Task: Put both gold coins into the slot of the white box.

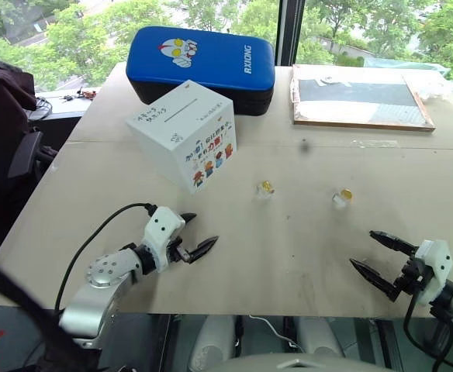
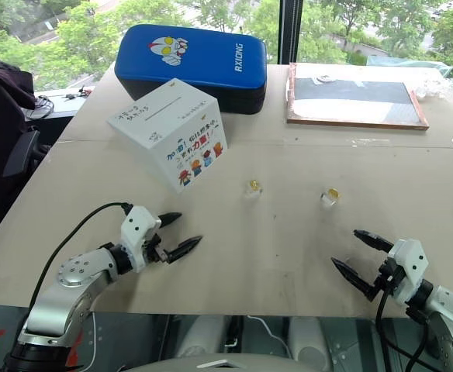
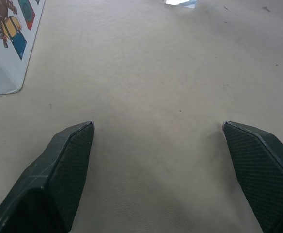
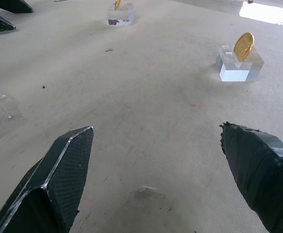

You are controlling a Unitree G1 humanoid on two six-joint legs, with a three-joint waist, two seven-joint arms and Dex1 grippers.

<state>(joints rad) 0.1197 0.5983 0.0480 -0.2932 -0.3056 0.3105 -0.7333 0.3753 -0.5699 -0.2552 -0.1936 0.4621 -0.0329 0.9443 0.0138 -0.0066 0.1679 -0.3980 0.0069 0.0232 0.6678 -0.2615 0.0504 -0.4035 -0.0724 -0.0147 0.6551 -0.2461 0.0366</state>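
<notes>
My left pincer (image 1: 195, 235) and right pincer (image 1: 372, 252) are spread wide, holding nothing. The gold coins (image 1: 266, 186) (image 1: 347, 194) stand beyond them; the white box (image 1: 183, 135) is farther left.

White box (image 3: 6, 43): in the left wrist view cut off by the picture edge; one printed face and a bottom corner show, slot out of frame.

Gold coins: in the head views both (image 1: 266, 186) (image 1: 347, 194) too small to tell whether upright or flat, or how they sit on their clear blocks. In the right wrist view the farther coin (image 4: 117, 4) is cropped at the top edge.

Right arm (image 1: 451, 291): runs off the picture corner past the desk's near edge.

Blue case (image 1: 203, 66): its lower front hidden behind the white box.

Lettering on the box's top face: too small to read.
</notes>
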